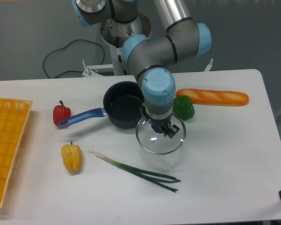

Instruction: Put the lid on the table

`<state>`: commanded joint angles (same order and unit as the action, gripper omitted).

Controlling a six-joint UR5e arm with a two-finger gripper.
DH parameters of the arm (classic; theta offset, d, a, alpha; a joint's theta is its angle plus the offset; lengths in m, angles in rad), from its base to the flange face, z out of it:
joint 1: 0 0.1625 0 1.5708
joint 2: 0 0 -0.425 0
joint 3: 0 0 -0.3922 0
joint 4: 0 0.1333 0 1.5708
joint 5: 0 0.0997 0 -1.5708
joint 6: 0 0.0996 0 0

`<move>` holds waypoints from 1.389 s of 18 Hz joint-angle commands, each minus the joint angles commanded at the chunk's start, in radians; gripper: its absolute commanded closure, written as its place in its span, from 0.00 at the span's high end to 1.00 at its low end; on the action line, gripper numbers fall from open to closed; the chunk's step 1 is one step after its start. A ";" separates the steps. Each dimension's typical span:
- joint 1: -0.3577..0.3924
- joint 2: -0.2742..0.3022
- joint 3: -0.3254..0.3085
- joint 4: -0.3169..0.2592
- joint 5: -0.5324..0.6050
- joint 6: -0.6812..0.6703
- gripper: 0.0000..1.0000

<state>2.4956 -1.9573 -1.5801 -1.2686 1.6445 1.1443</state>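
Observation:
The lid (154,141) is a round clear glass disc with a thin metal rim. It lies level, low over the white table (225,159), just in front and to the right of the dark saucepan (124,110). A faint shadow shows under its front edge; I cannot tell whether it touches the table. My gripper (159,126) points straight down over the lid's centre and is shut on its blue knob (151,122), which is mostly hidden by the fingers (169,133).
The saucepan's blue handle (82,118) points left. A green pepper (183,107) and a baguette (213,97) lie behind the lid. A spring onion (136,171) lies in front. A red pepper (61,114), a yellow pepper (71,157) and a yellow woven tray (7,145) are at the left.

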 joint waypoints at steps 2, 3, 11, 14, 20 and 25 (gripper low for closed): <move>0.003 -0.011 0.003 0.000 -0.002 -0.002 0.53; 0.005 -0.012 0.006 0.002 -0.003 -0.002 0.53; 0.015 -0.063 0.020 0.044 -0.041 -0.146 0.55; 0.019 -0.092 0.017 0.101 -0.049 -0.192 0.55; 0.020 -0.101 0.012 0.106 -0.048 -0.183 0.56; 0.019 -0.111 0.008 0.106 -0.046 -0.183 0.57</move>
<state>2.5142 -2.0678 -1.5723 -1.1628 1.5984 0.9618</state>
